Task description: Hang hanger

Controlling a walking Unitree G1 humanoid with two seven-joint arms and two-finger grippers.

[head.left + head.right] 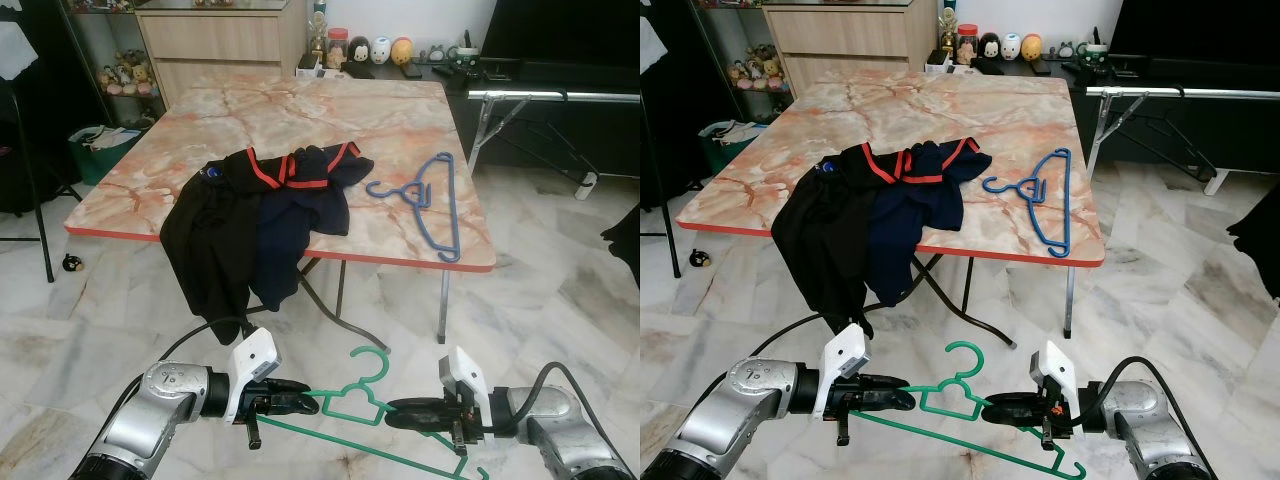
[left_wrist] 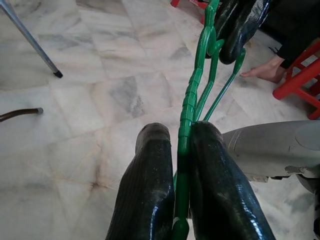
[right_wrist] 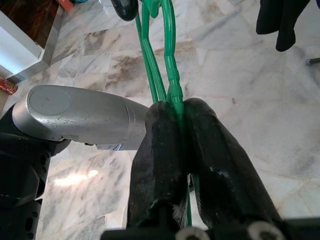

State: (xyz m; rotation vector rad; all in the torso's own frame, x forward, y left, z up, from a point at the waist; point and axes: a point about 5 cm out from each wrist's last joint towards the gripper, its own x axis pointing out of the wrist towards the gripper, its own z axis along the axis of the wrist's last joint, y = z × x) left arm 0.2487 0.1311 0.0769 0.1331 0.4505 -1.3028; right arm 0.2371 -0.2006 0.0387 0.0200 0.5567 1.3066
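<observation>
Left eye view: green hanger [image 1: 360, 405] held low over the marble floor [image 1: 560, 300], between both grippers, in front of the table. Left gripper [image 1: 300, 403] clenched on one side of the hanger near the shoulder; right gripper [image 1: 400, 412] clenched on the other side. Hook seen curving up between the two, toward the table.

Left wrist view: both black fingers [image 2: 150, 195] pressed against the green bar, w/ the hanger [image 2: 192, 110] running away toward the other gripper's tips [image 2: 240, 25]. A person's bare foot [image 2: 265, 72] noted on the floor by a red stool leg [image 2: 297, 80].

Right wrist view: fingers [image 3: 160, 160] closed tight on the green wire, no gap seen; silver left forearm [image 3: 80, 117] alongside.

Table [image 1: 420, 110]: marble-pattern top, red edge, folding metal legs. Dark garments w/ red trim [image 1: 265, 215] lie heaped on the near edge, part draped over the side. Blue hanger [image 1: 430, 200] lies flat on the top, just beside the garments, not touching. Small figurines [image 1: 375, 50] lined up on a low surface behind the table, next to a wooden drawer unit [image 1: 220, 45]. Green bag [image 1: 100, 150] on the floor at the robot's left of the table.
</observation>
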